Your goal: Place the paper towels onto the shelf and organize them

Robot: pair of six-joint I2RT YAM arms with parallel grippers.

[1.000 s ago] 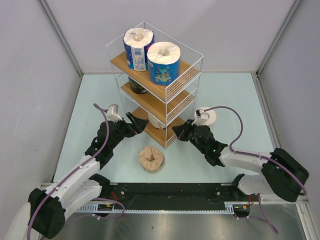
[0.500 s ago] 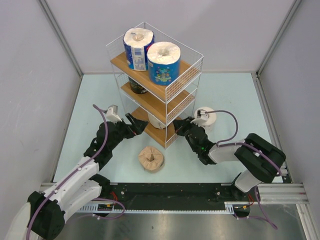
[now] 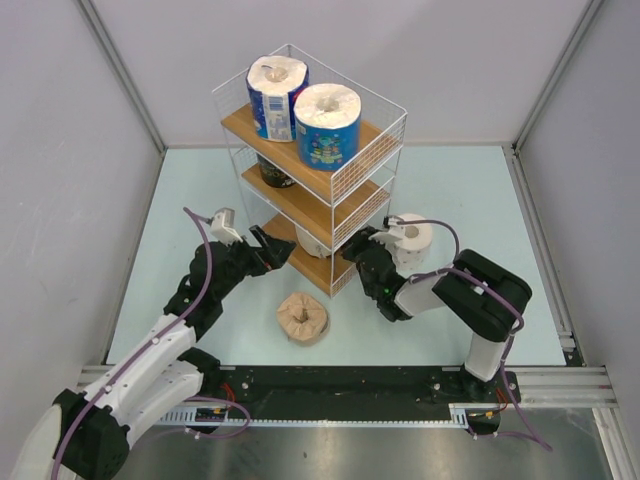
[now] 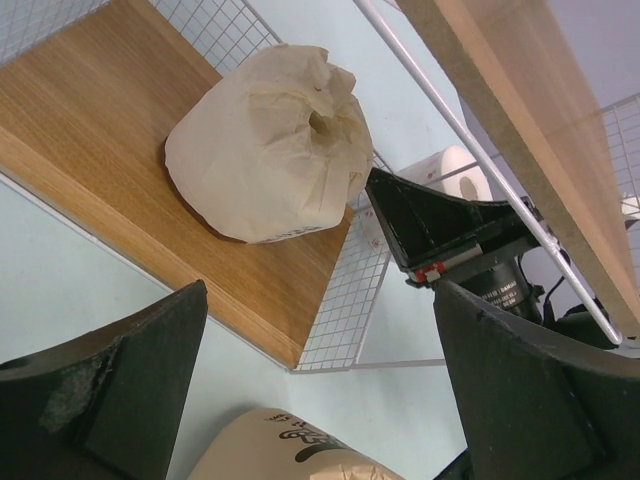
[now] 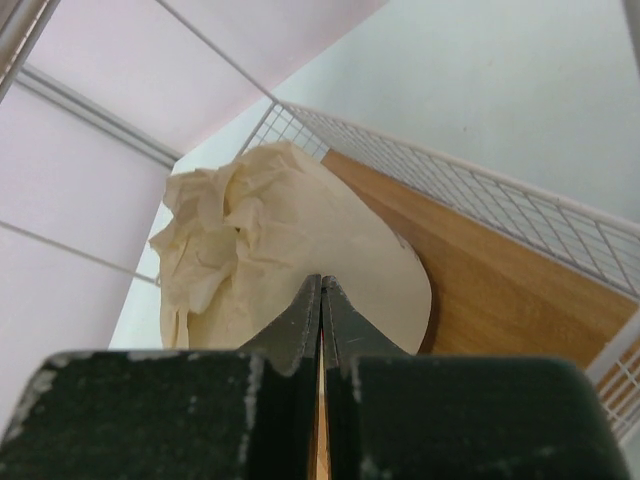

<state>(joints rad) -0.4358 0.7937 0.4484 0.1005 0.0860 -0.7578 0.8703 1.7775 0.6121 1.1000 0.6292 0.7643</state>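
The shelf (image 3: 372, 136) holds two blue-wrapped rolls (image 3: 275, 95) (image 3: 326, 125) on top and a dark roll (image 3: 274, 172) on the middle board. A cream roll (image 4: 265, 145) lies on the bottom board (image 4: 90, 110). My right gripper (image 5: 321, 285) is shut, and its tips rest against the cream roll (image 5: 270, 240) from the shelf's right side. My left gripper (image 4: 320, 400) is open and empty at the shelf's front left corner. It hangs above the tan-brown roll (image 3: 303, 318), which lies on the table. The white dotted roll (image 3: 410, 235) stands on the table right of the shelf.
The shelf's white wire mesh side (image 4: 345, 300) stands between my two grippers. Grey walls enclose the pale blue table (image 3: 200, 190) on three sides. The right arm's elbow (image 3: 485, 290) sits close to the white dotted roll.
My right arm has folded and swung left, bringing its shut gripper against the shelf's bottom tier. The left arm has barely moved.
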